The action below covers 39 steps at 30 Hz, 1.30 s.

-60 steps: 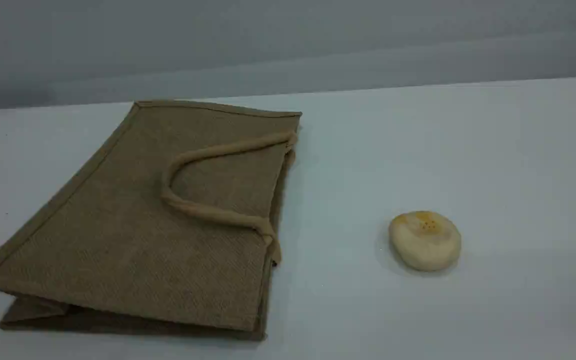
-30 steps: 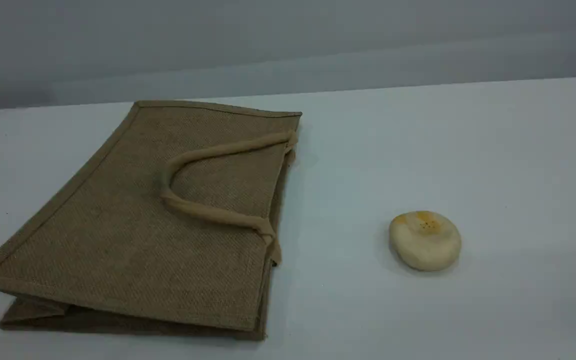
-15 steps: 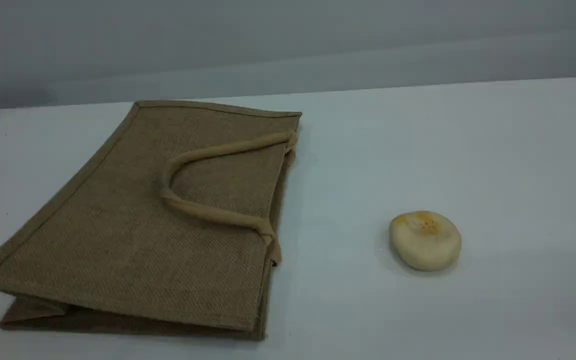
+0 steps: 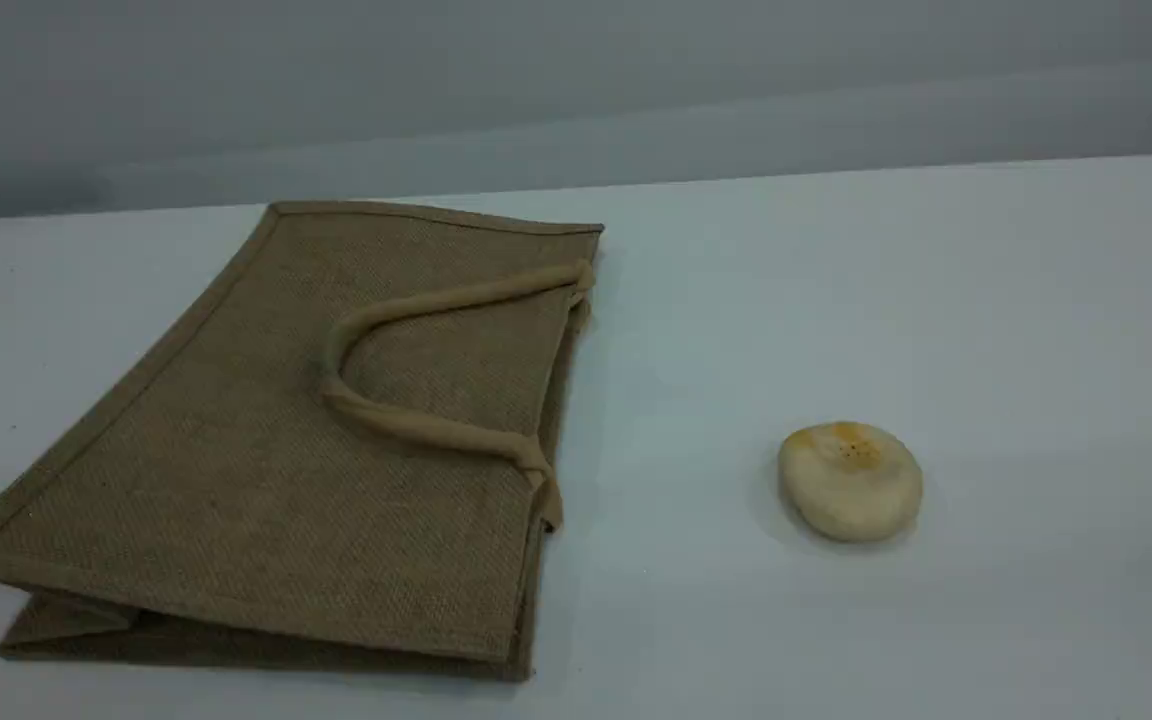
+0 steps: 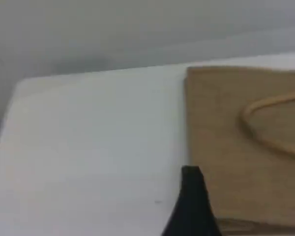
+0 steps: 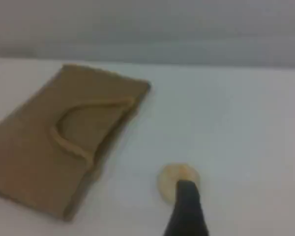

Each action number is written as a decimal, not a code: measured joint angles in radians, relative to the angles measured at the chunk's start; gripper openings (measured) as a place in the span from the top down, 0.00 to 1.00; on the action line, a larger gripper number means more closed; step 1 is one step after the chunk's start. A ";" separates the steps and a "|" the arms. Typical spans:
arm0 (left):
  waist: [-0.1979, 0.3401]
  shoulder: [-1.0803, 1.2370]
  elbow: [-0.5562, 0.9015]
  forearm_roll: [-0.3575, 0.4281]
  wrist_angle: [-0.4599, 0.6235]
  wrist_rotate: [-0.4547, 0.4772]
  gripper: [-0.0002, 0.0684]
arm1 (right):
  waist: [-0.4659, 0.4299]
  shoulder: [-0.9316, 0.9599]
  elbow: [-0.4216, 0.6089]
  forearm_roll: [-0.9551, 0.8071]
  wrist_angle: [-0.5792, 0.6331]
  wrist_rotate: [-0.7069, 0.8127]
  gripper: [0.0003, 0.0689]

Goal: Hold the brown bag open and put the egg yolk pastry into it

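Egg yolk pastry (image 4: 850, 482) sits alone on the desk (image 4: 986, 330), right of centre, dome up, yellow-orange patch on top. Looks light, soft and crumbly: likely dents or flakes under a hard pinch. Best hold is probably across the sides at mid-height, gentle close, no pressing on the dome. Low profile, so the fingertips would need to come down nearly to the desk surface.

Brown bag (image 4: 276, 440) lies flat on the desk to the pastry's left, well apart from it. Mouth edge faces the pastry, collapsed shut. Woven jute looks stiff-ish, coarse, not slippery; should hold a crease and resist opening. Upper handle (image 4: 416, 420) is folded back across the top panel, a padded rope loop raised off the fabric: likely the easiest grab for lifting the top panel and opening the mouth. A second handle barely shows at the mouth edge under the panel. Gusset fold visible at the near-left corner.

Left gripper (image 5: 191, 206): one dark fingertip in its wrist view, above the desk just beside the bag's left edge, holding nothing, jaws at full width. Right gripper (image 6: 186, 209): fingertip overlapping the pastry in its wrist view, contact not clear; also wide and empty. Neither arm shows in the scene view.
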State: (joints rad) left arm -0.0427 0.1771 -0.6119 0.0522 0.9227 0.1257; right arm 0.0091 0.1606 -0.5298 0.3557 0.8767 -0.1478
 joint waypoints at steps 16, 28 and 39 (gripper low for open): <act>0.000 0.587 -0.045 -0.181 -0.330 0.058 0.28 | 0.001 0.629 -0.130 0.402 -0.280 -0.503 0.31; -0.001 0.967 -0.052 -0.211 -0.563 0.051 0.28 | 0.195 1.043 -0.147 0.576 -0.561 -0.673 0.31; -0.041 1.320 -0.197 -0.319 -0.606 -0.041 0.28 | 0.251 1.320 -0.288 0.644 -0.640 -0.669 0.31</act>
State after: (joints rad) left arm -0.0834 1.4968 -0.8088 -0.2672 0.3165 0.0842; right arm 0.2597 1.4801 -0.8176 0.9999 0.2363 -0.8166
